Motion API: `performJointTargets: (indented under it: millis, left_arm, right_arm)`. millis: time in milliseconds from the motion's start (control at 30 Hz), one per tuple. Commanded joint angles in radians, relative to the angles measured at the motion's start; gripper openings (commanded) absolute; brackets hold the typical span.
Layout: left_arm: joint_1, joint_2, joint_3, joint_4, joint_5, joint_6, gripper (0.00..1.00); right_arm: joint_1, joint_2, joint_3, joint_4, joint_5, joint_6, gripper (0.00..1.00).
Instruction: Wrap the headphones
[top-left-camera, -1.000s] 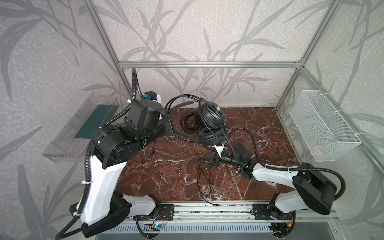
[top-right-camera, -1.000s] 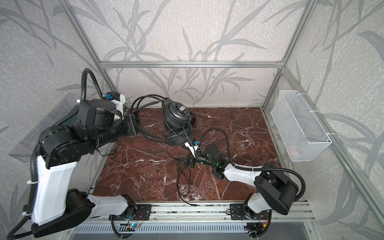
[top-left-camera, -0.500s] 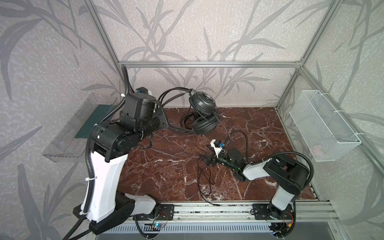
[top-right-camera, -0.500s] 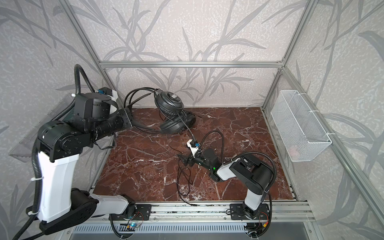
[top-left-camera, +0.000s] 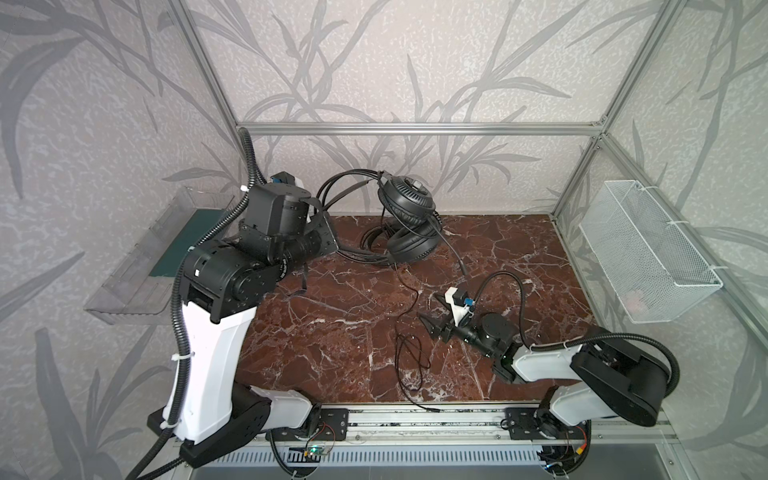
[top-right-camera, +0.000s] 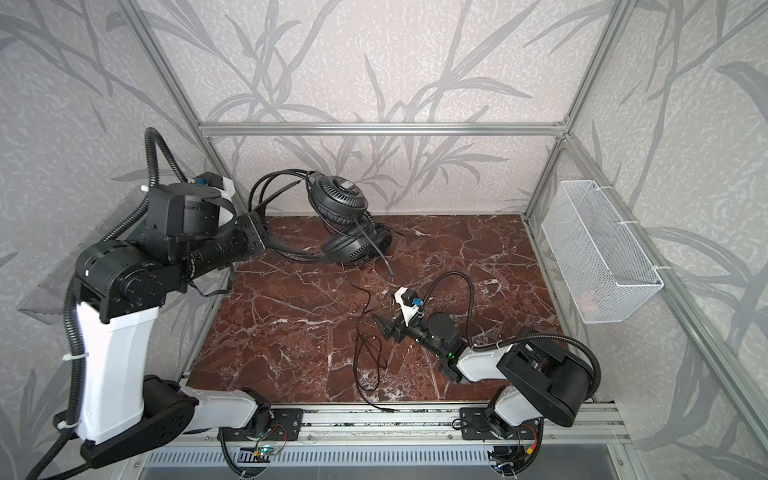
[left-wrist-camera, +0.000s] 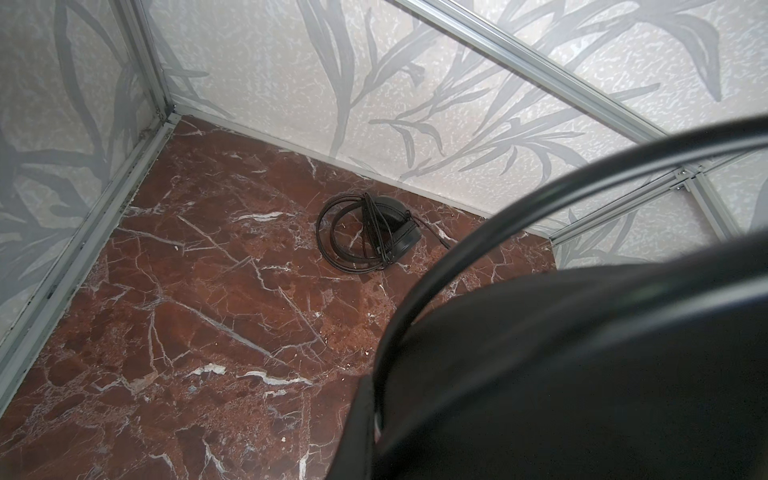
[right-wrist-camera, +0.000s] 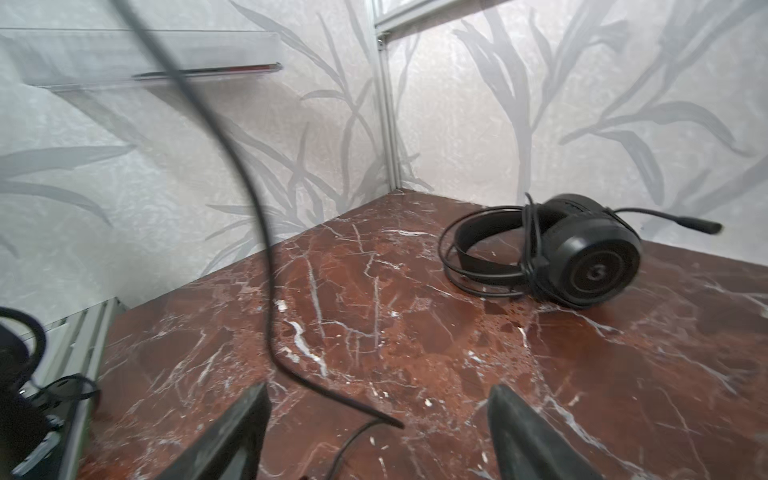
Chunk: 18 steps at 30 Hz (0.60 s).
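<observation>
Black wire-banded headphones (top-left-camera: 405, 203) hang clamped in the left tool (top-left-camera: 330, 237); right tool (top-left-camera: 435, 312) gapes empty.

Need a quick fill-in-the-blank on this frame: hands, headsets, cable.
1. The left hand is ____ on the raised headset.
2. The right hand is ____, beside the loose cable.
3. The other headset lies on the ____, its cable wound around it.
Missing: shut; open; table.
</observation>
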<state>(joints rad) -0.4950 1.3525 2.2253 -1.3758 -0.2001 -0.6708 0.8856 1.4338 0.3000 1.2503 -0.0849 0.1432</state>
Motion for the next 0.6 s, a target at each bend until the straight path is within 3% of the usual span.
performJointTargets:
  millis: [0, 133, 367, 500, 567]
  left_arm:
    - [0.005, 0.0, 0.036, 0.076, -0.003, -0.047, 0.0]
    - [0.006, 0.006, 0.036, 0.085, 0.007, -0.051, 0.0]
    - [0.008, 0.004, 0.039, 0.084, 0.001, -0.053, 0.0]
    - [0.011, 0.002, 0.039, 0.079, -0.007, -0.055, 0.0]
    - [0.013, 0.003, 0.037, 0.079, -0.014, -0.057, 0.0]
  right_arm:
    - [0.081, -0.044, 0.003, -0.001, 0.034, -0.077, 0.83]
    - [0.094, 0.04, 0.038, 0.015, 0.086, -0.119, 0.83]
    - [0.068, 0.357, 0.196, 0.124, 0.132, -0.164, 0.76]
    - [0.056, 0.455, 0.261, 0.129, 0.172, -0.163, 0.53]
    - [0.058, 0.466, 0.278, 0.106, 0.175, -0.174, 0.35]
